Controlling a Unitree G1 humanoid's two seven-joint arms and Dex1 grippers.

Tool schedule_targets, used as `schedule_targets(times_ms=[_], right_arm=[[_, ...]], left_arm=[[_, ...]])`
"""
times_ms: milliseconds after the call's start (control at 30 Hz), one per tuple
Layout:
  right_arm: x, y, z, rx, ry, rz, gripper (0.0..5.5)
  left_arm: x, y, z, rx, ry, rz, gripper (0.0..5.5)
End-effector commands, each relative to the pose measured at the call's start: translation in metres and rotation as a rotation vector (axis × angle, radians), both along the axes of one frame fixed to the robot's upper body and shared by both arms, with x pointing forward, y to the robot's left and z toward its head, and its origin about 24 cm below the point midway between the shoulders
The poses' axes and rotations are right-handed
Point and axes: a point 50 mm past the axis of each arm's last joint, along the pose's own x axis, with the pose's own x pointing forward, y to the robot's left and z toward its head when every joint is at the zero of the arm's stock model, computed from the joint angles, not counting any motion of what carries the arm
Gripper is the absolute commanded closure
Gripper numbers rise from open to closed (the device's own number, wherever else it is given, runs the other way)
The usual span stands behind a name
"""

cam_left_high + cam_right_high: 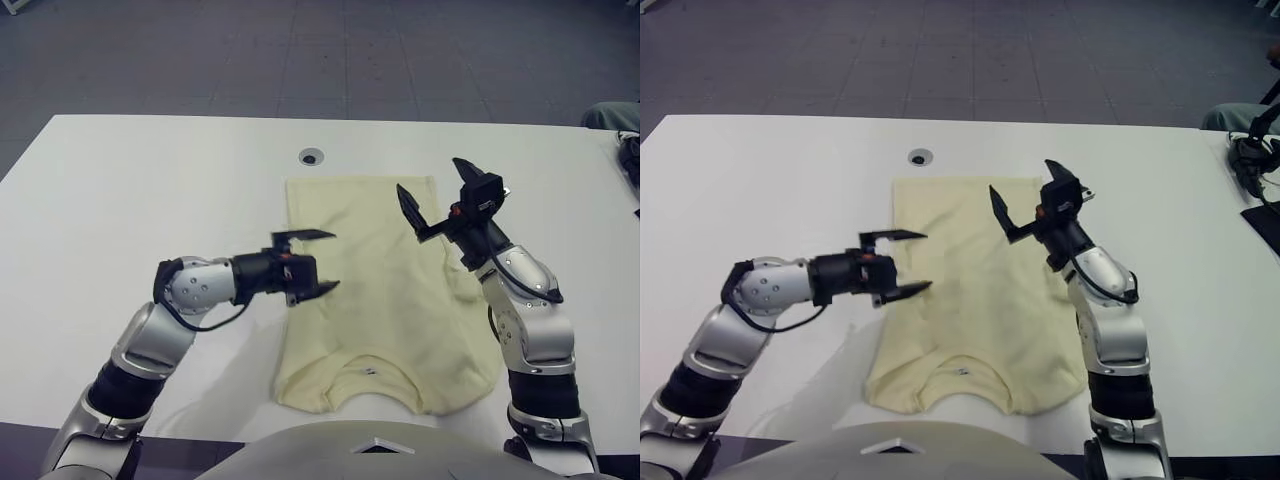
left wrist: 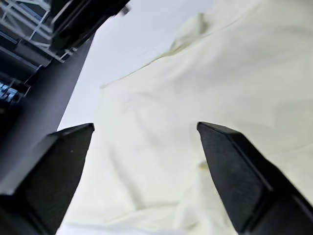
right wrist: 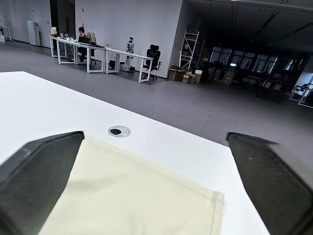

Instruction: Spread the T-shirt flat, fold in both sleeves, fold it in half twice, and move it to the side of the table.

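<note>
Location type: a large open-plan office or lab hall. The white desk (image 3: 29,98) has a round cable port (image 3: 119,130) set into its top and stands on a grey tiled floor (image 1: 300,50). Across the hall: a row of white work desks (image 3: 98,51) with a black office chair (image 3: 153,53), a tall shelving rack (image 3: 188,46), stacked cartons (image 3: 188,77) and a wall of dark windows (image 3: 244,61)

Under right gripper (image 1: 432,180): white table (image 1: 120,180); round cable grommet (image 1: 312,156) ahead-left of it, near far edge. Grey tiled floor (image 1: 300,50) beyond. Far ahead of gripper: row of white desks (image 3: 93,49), black office chair (image 3: 153,53), white wall (image 3: 132,19), metal rack (image 3: 189,46), dark windows (image 3: 244,61).
</note>
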Motion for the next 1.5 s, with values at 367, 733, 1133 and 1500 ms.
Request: schedule_targets(times_ms=[367,733,1133,1500], right_arm=[[-0.053,-0.100,0.013,-0.632,0.327,0.314,0.10],[-0.089,-0.147,0.007,-0.852,0.685,0.512,0.10],[-0.064,-0.139,-0.024,-0.999,0.762,0.618,0.10],[-0.056,-0.127,-0.035,-1.020,0.789,0.717,0.70]], left_arm=[[0.039,0.012,-0.064,-0.065,0.017,0.369,0.12],[0.057,0.016,-0.086,0.018,0.007,0.416,0.12],[0.057,0.019,-0.077,-0.090,-0.040,0.442,0.12],[0.044,-0.001,-0.050,-0.272,-0.059,0.344,0.10]])
